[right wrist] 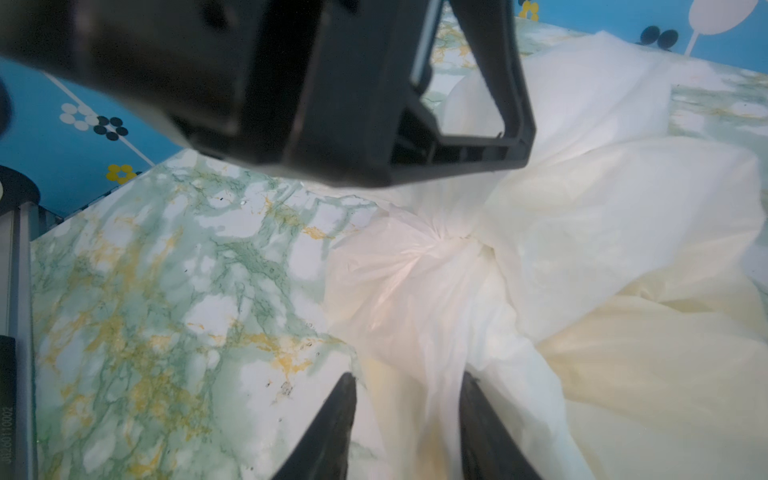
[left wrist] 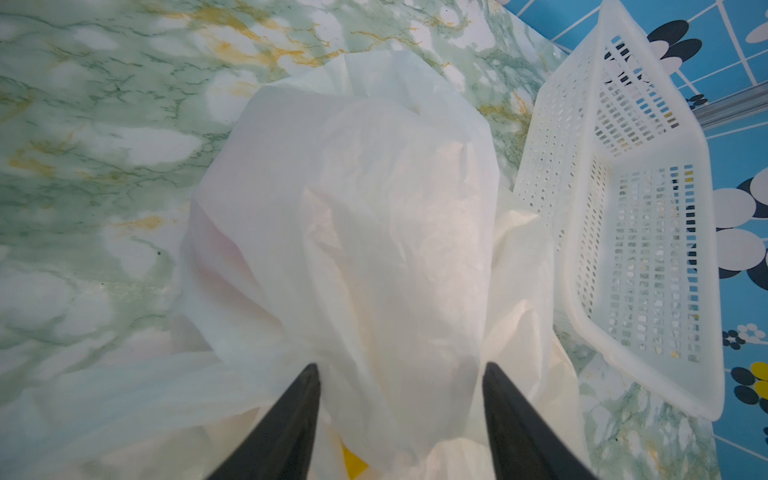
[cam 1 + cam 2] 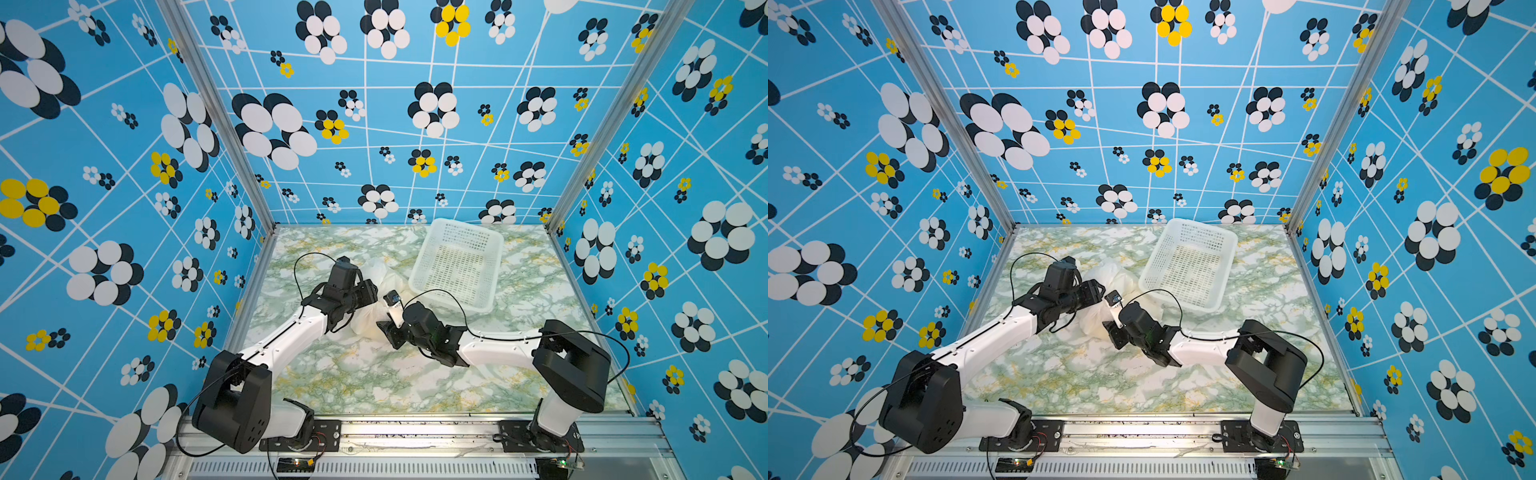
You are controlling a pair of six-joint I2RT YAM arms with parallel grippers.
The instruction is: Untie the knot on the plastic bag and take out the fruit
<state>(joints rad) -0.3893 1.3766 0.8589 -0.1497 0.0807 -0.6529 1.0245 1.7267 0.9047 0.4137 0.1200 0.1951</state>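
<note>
The plastic bag [image 3: 382,272] [image 3: 1111,272] lies crumpled on the marble table, left of the basket, between my two grippers. My left gripper [image 2: 401,368] stands open, and a bulging fold of the bag [image 2: 353,208] fills the gap between its fingers. A yellow bit of fruit [image 2: 353,463] shows under the film near those fingers; the rest of the fruit is hidden. The knot [image 1: 459,240] is a small twisted bunch ahead of my right gripper [image 1: 409,376], which is open with bag film between its fingers. The left gripper's black body [image 1: 332,83] hangs just above the knot.
A white perforated basket [image 3: 457,266] [image 3: 1187,266] [image 2: 644,208] stands tilted at the back right, close to the bag. The marble table [image 3: 365,382] stretches to the front rail. Blue flowered walls close in three sides.
</note>
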